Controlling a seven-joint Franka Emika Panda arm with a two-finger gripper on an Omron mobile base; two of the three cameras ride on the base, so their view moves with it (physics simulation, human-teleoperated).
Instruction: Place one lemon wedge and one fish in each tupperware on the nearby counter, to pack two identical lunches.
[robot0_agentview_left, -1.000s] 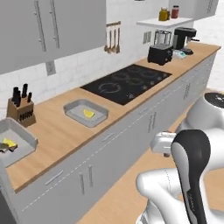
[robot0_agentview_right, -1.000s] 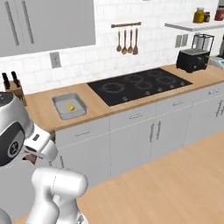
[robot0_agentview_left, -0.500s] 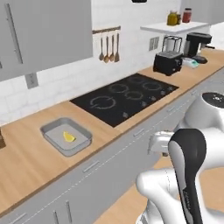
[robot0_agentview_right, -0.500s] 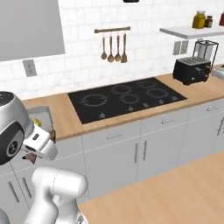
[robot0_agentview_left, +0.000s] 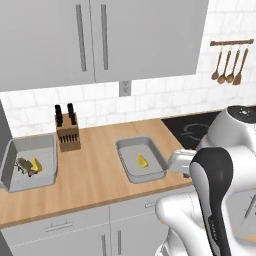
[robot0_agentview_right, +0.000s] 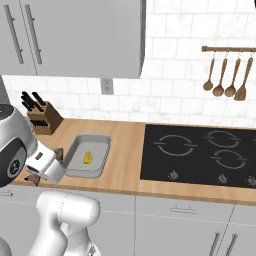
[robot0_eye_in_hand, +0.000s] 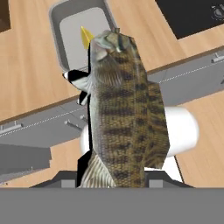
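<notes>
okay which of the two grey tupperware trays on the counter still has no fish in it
The grey rectangular tray nearer the black stovetop: it holds only a yellow lemon wedge. The left tray, beside the wooden knife block, already has a brown fish plus wedge.

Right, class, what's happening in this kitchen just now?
The robot is packing two lunches. Its gripper holds a fish short of the counter. The left tray already has a fish and a lemon wedge; the middle tray has only a wedge, so this fish probably goes there.
</notes>
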